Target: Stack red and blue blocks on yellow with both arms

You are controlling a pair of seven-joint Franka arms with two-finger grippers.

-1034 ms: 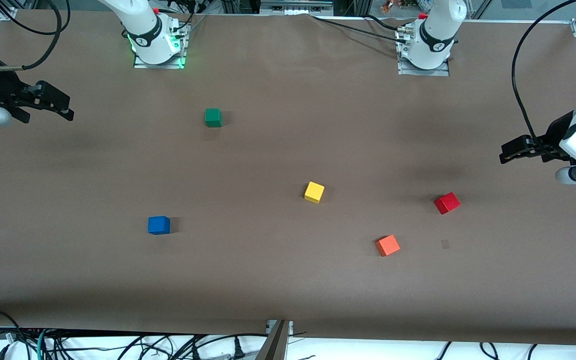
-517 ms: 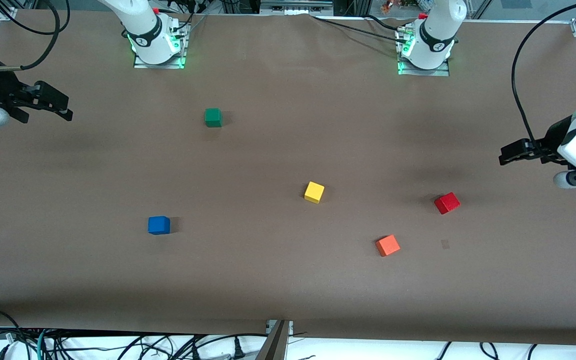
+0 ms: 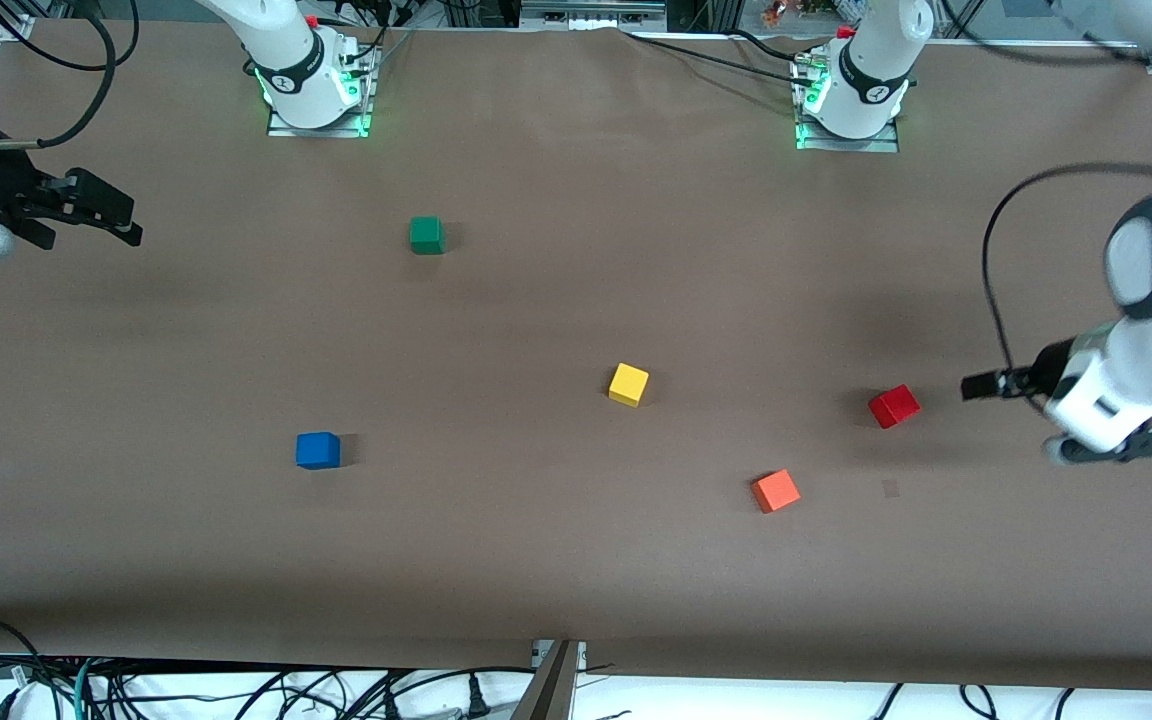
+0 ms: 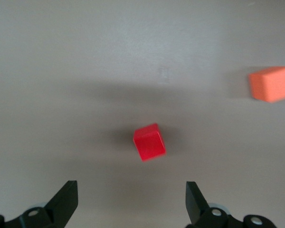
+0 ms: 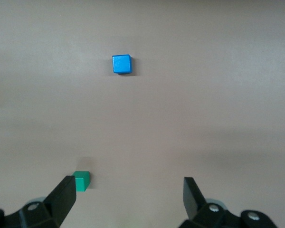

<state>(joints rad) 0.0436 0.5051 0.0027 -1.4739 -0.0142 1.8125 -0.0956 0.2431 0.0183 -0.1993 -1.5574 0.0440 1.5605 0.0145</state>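
Bare table (image 3: 536, 560) all round red block (image 3: 894, 406); orange cube (image 3: 775, 491) nearest.

The left end effector (image 3: 976, 386) moves down and in from the desk's left-arm end, and now hangs just beside the red cube (image 3: 894, 406), fingers spread wide. The right end effector (image 3: 126, 222) drifts slightly outward.

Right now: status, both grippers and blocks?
Left gripper open, over table by red block. Right gripper open, waiting. Blue block, yellow block untouched, unobstructed.

5 cubes (image 3: 628, 385) lie well apart on the table (image 3: 576, 560), none stacked.
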